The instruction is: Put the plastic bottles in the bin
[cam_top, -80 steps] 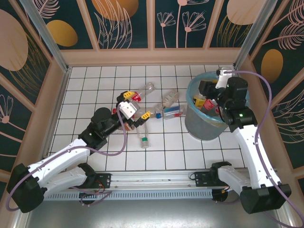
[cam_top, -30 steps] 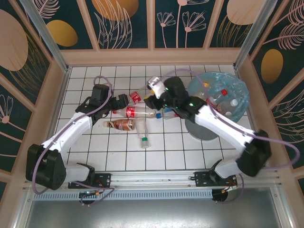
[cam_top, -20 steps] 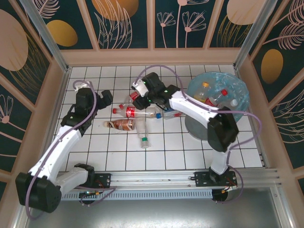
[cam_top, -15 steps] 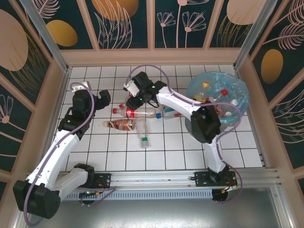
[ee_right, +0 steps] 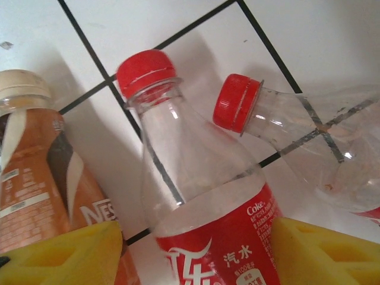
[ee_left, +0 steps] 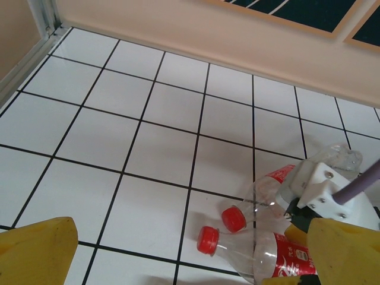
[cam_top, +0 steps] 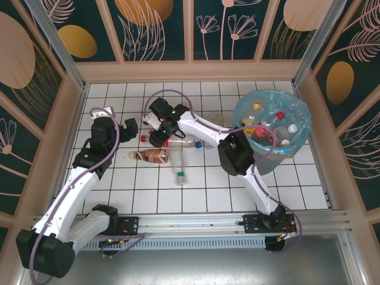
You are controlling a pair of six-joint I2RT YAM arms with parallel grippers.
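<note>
two groups of plastic bottles (cam_top: 178,166) show from above: at least four lie on the white tiles (cam_top: 202,190) left of the bin (cam_top: 301,113), and several more sit inside it, with red, white and orange caps among them. the one bin is round and grey, with a light-blue liner folded over its rim. among the bottles left of the bin, the right wrist view shows three side by side: a brown bottle (ee_right: 35,178) with a cream cap, a clear red-label bottle (ee_right: 196,196) with a red cap, and a second clear bottle (ee_right: 297,148), also red-capped. the right gripper (ee_right: 196,252) has its jaws apart, one yellow pad on each side of the red-label bottle. the left gripper (ee_left: 190,255), further left of the bin, is spread wide with nothing between its pads. 2.7 s ago the right gripper hung over the bin and the left gripper was at the cluster; now the right gripper has swung out to the cluster and the left gripper has drawn back.
</note>
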